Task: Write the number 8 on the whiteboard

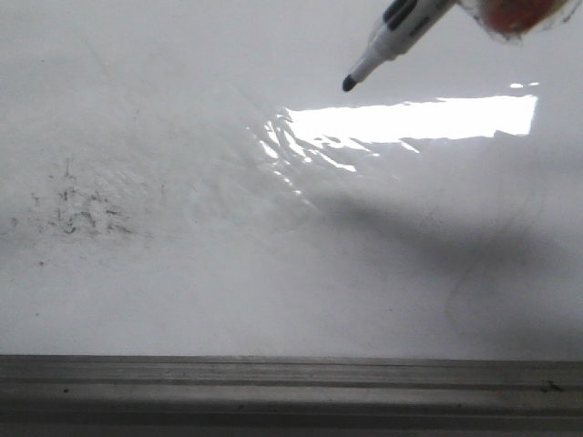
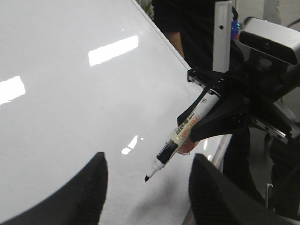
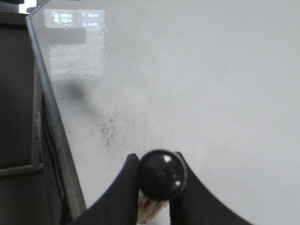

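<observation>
While faint grey smudge specks [image 1: 77, 208] mark the left of the whiteboard [image 1: 182, 291], no number 8 shows on it. The left gripper [image 2: 147, 187] hangs spread, holding nothing. Further right, the right gripper [image 3: 157, 194] pinches a marker [image 1: 387, 41], tilted, its black tip just above the glossy patch [image 1: 410, 123].

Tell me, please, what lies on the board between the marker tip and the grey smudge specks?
In the front view, only bare glossy whiteboard lies between the marker tip and the smudge specks; no written line shows there.
</observation>
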You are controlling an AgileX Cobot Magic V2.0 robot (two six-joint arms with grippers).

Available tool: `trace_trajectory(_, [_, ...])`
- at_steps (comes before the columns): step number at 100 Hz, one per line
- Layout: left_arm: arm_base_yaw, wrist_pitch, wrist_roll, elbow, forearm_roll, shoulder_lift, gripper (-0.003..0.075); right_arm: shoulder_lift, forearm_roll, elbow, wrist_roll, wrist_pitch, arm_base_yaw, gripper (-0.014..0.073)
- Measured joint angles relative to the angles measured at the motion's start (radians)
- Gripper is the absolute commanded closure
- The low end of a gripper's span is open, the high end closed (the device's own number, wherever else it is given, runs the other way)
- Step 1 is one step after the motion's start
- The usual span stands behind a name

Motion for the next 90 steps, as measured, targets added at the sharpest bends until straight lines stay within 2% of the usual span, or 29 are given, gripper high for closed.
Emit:
trace_trajectory(15, [0.013,-0.013,0.0,0.027,-0.013,-0.018,0.0741,0.0,-0.077,-0.011,0.0,-0.025,0.0,0.0637])
trace_trajectory(62, [0.013,-0.013,0.0,0.045,-0.017,-0.02,0.0741,0.002,-0.117,-0.015,0.0,-0.058,0.0,0.0637])
trace_trajectory(90, [0.013,-0.013,0.0,0.045,-0.017,-0.02,0.0741,0.088,-0.117,-0.015,-0.003,-0.045,0.0,0.0637])
